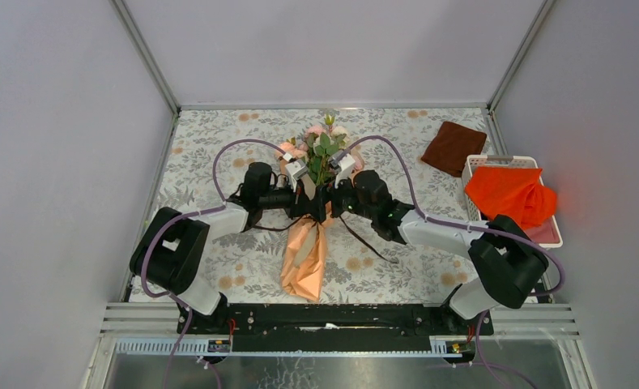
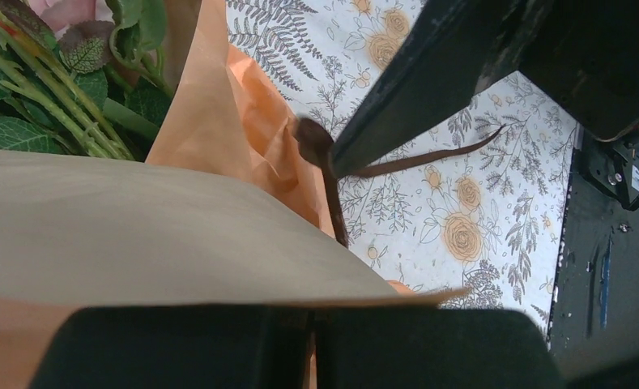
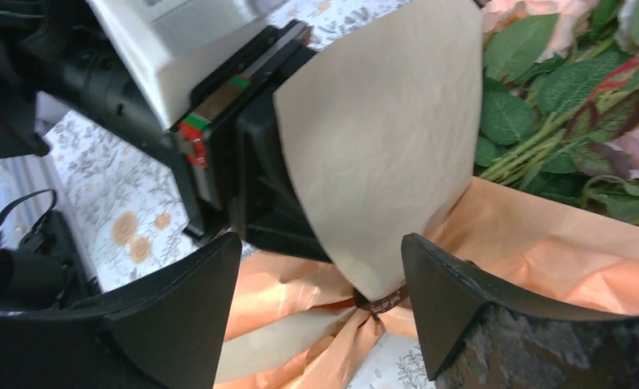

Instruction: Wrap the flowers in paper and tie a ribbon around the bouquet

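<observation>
The bouquet lies along the middle of the table. Its flowers (image 1: 320, 146) point away from me, and the peach paper (image 1: 304, 263) narrows to a cone towards me. A thin brown ribbon (image 3: 385, 301) is knotted round the neck, and one loose end trails over the table (image 1: 364, 239). My left gripper (image 2: 312, 312) is shut, and a taut ribbon strand (image 2: 334, 203) runs from the knot down into its jaws behind a tan paper flap (image 2: 138, 235). My right gripper (image 3: 322, 243) is open, one finger on each side of the tied neck. It holds nothing.
A dark brown folded cloth (image 1: 453, 147) lies at the back right. A white basket (image 1: 502, 160) holding a bright orange cloth (image 1: 510, 194) stands at the right edge. Grey walls close in the floral tablecloth (image 1: 219, 146) on three sides.
</observation>
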Controlling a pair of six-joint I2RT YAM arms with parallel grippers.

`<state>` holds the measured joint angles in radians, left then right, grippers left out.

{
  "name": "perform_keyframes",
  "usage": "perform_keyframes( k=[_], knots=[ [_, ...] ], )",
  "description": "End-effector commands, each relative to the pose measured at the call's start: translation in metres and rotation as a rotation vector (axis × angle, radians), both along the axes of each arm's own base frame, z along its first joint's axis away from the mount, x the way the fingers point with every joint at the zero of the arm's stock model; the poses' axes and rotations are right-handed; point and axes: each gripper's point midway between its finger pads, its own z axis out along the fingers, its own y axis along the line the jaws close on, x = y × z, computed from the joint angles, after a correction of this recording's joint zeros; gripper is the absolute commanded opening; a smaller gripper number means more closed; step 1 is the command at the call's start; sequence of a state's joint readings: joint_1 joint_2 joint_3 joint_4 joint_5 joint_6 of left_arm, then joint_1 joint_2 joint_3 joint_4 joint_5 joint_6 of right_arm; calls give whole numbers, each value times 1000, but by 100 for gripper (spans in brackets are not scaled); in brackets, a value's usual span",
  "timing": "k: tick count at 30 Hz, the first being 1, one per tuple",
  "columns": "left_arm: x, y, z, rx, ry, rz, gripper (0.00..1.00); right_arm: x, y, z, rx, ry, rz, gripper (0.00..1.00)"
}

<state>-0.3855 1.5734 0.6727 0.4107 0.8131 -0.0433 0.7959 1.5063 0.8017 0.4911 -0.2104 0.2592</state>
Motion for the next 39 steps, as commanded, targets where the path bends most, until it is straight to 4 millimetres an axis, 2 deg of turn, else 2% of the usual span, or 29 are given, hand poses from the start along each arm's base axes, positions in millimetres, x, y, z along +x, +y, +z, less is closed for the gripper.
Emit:
perform_keyframes(
  k=[1,6,9,11,17,24,28,30,33,36,39],
  knots=[
    [7,-4,12,-32,-39,-12,0,31,7,29,62,-107,-109,78],
    [8,-2,10,-27,-35,-8,0,42,7,22,41,-98,-156,63],
    [7,1,9,-20,-38,-5,0,45,2,20,42,-92,-190,46],
    [6,3,7,-12,-40,-2,0,48,-2,18,37,-84,-218,39],
    [1,5,2,9,-55,-25,0,57,-17,-4,-10,-8,-304,34],
    [-26,8,8,15,-188,-153,0,70,-49,-40,-37,160,-405,37],
    [-28,7,4,46,-240,-191,0,69,-56,-49,-44,200,-403,41],
    [-27,5,1,54,-241,-204,0,62,-56,-50,-56,222,-360,46],
    [-23,2,-5,80,-254,-216,0,52,-65,-51,-93,243,-328,56],
    [-22,0,-5,80,-274,-222,0,33,-83,-54,-142,272,-318,65],
    [-23,-1,-5,81,-284,-227,0,12,-109,-71,-225,327,-361,68]
  ],
)
